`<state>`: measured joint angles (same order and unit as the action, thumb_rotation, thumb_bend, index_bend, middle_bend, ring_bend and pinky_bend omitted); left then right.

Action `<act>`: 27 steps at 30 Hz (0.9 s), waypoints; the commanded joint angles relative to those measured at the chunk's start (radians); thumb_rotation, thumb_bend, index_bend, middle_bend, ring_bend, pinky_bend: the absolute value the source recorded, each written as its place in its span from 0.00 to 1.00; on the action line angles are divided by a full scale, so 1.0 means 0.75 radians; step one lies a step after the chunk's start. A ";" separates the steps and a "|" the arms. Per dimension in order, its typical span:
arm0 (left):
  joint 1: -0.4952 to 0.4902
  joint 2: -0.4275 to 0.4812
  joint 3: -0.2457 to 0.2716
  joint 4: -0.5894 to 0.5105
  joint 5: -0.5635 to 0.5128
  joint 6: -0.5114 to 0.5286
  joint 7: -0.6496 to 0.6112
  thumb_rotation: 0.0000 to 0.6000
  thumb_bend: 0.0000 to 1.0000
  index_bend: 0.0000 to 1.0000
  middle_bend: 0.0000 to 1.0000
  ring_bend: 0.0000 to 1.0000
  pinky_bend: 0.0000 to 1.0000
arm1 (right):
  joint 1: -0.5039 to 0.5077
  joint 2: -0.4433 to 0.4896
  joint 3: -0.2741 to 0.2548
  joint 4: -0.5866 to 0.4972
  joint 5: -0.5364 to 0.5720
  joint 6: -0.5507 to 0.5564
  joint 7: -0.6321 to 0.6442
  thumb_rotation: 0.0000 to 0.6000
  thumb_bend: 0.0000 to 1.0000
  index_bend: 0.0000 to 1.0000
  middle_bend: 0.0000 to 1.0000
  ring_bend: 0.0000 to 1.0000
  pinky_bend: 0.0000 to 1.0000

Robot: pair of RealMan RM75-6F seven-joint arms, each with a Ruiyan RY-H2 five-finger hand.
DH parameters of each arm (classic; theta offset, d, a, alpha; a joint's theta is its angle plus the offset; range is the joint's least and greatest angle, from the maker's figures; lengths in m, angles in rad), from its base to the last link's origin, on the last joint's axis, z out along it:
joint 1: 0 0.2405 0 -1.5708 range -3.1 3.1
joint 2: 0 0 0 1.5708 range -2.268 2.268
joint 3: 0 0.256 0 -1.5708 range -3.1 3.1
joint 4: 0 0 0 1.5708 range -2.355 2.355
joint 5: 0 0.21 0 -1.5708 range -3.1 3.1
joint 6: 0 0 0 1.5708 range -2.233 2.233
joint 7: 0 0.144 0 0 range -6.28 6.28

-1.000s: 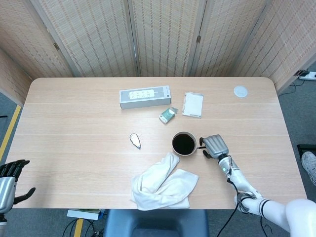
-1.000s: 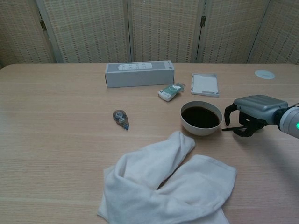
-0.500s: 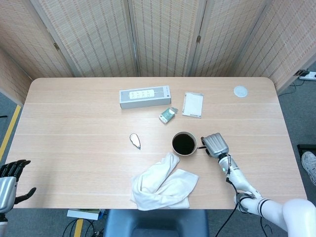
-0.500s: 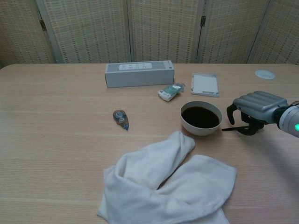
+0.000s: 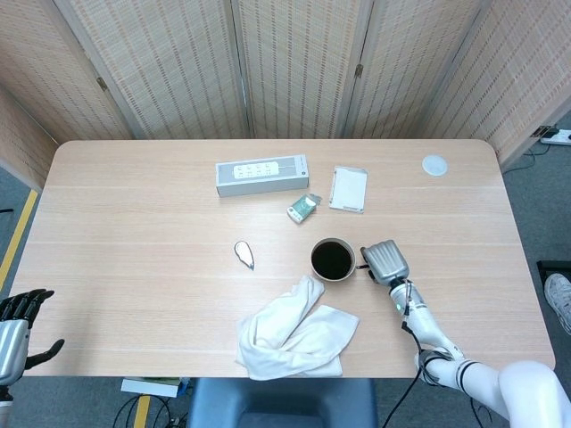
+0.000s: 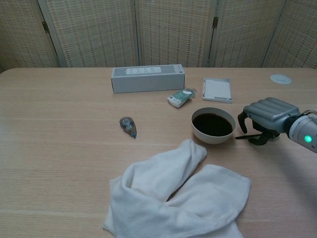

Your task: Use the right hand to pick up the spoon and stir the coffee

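A: What is being changed at the right hand (image 6: 265,116)?

B: It is being shifted closer to the coffee bowl (image 6: 213,125), fingers curled around the spoon (image 6: 246,136) on the table beside it; lifting is being prepared.

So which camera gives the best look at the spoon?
The chest view: the spoon shows as a thin dark handle under the right robot hand. In the head view only a dark sliver shows beside the bowl.
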<state>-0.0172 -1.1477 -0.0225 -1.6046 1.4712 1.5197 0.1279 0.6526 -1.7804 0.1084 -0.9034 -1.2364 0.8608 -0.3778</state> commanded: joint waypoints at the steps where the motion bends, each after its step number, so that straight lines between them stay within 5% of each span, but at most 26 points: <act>1: 0.001 -0.001 -0.001 0.003 0.000 0.001 -0.003 1.00 0.21 0.22 0.21 0.19 0.19 | 0.005 -0.009 0.002 0.008 0.001 -0.006 -0.007 1.00 0.26 0.52 0.98 1.00 1.00; 27: 0.009 -0.009 0.002 0.031 -0.004 0.001 -0.028 1.00 0.22 0.22 0.21 0.19 0.19 | 0.015 -0.006 0.002 0.020 0.031 -0.061 -0.080 1.00 0.30 0.53 0.98 1.00 1.00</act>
<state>-0.0101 -1.1550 -0.0206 -1.5814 1.4680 1.5205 0.1073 0.6640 -1.7850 0.1095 -0.8882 -1.2132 0.8152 -0.4378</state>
